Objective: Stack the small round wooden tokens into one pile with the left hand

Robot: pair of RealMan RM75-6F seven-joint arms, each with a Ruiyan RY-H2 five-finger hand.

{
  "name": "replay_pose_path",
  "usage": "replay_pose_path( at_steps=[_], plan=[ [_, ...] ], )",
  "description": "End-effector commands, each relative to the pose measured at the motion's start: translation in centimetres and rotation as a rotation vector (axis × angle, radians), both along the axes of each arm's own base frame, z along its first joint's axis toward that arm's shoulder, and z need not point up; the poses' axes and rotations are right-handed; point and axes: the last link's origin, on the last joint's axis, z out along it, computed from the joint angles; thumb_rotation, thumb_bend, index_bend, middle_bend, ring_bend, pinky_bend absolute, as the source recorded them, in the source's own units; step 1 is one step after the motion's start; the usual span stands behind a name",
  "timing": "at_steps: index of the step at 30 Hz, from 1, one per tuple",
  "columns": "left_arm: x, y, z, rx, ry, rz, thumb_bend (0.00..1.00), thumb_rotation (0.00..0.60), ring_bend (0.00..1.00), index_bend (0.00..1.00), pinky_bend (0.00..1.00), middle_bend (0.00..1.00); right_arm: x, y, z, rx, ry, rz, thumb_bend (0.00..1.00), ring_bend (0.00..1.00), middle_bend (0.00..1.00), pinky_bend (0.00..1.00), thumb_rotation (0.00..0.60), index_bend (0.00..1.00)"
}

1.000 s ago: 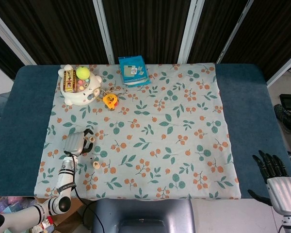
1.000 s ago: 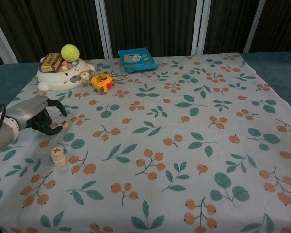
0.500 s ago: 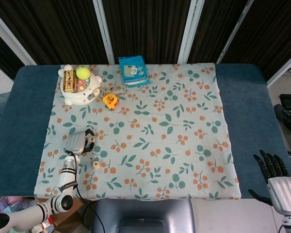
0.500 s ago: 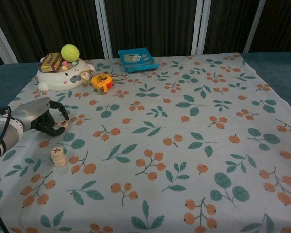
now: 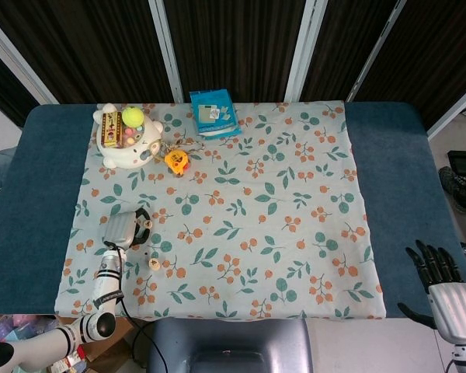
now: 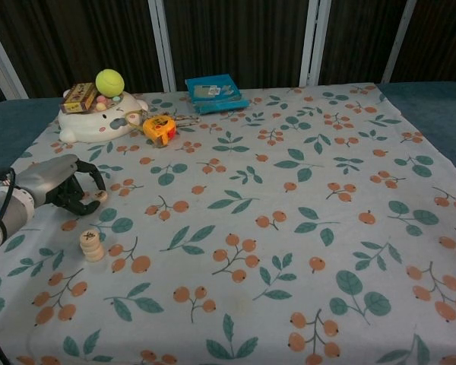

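Sitting near the front edge of the flowery cloth [image 6: 289, 251] is a small pile of tokens [image 6: 91, 245], round wooden ones stacked one on top of another; from the head view the pile [image 5: 154, 264] looks like one little pale dot. Just behind it, the left hand [image 6: 57, 184] is low over the cloth with its dark fingers [image 6: 87, 176] curled in, and a single token [image 6: 99, 196] sits at the fingertips. The hand seems to be pinching that token, which is near the pile but not on it. In the head view the left hand [image 5: 126, 228] shows as a gray back with dark fingers bent down, and the token at its fingertips shows as a small pale disc. The right hand [image 5: 444, 291] is well away, off the near right corner of the table [image 5: 31, 202]. Its dark fingers are spread apart and pointing up, and it holds nothing. Farther back on the left side is a yellow tape measure [image 6: 159, 127] lying on the cloth. Just beside it is a white animal-shaped dish [image 6: 99, 120] with a small box [image 6: 80, 96] and a yellow-green ball [image 6: 109, 80] on top. At the far edge of the cloth, near the middle, lies a flat blue packet [image 6: 215, 92]. Behind the table hang dark curtains [image 6: 235, 34] with white poles.
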Motion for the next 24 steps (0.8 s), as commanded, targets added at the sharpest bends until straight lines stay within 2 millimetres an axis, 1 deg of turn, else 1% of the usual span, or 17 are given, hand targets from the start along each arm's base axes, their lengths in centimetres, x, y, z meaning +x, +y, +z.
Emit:
replay_pose_path(
  at_steps=[1, 5, 12, 24],
  plan=[
    [0.02, -0.02, -0.02, 0.001, 0.000, 0.000, 0.40, 0.600, 1.00, 0.45, 1.00, 1.00, 0.00, 0.02, 0.02, 0.000, 0.000, 0.001, 0.20, 0.00, 0.00, 0.03, 0.600, 0.00],
    [-0.12, -0.03, -0.02, 0.002, 0.006, 0.003, 0.40, 0.600, 1.00, 0.45, 1.00, 1.00, -0.01, 0.03, 0.07, -0.002, -0.002, 0.001, 0.20, 0.00, 0.00, 0.03, 0.600, 0.00],
    [-0.27, -0.03, 0.07, 0.006, 0.008, 0.003, 0.40, 0.600, 1.00, 0.49, 1.00, 1.00, -0.01, 0.00, 0.02, 0.000, 0.000, 0.001, 0.20, 0.00, 0.00, 0.03, 0.600, 0.00],
    [-0.11, -0.05, 0.78, 0.021, -0.003, -0.006, 0.40, 0.600, 1.00, 0.54, 1.00, 1.00, 0.00, 0.01, -0.01, -0.001, 0.001, 0.003, 0.20, 0.00, 0.00, 0.03, 0.600, 0.00]
  ],
)
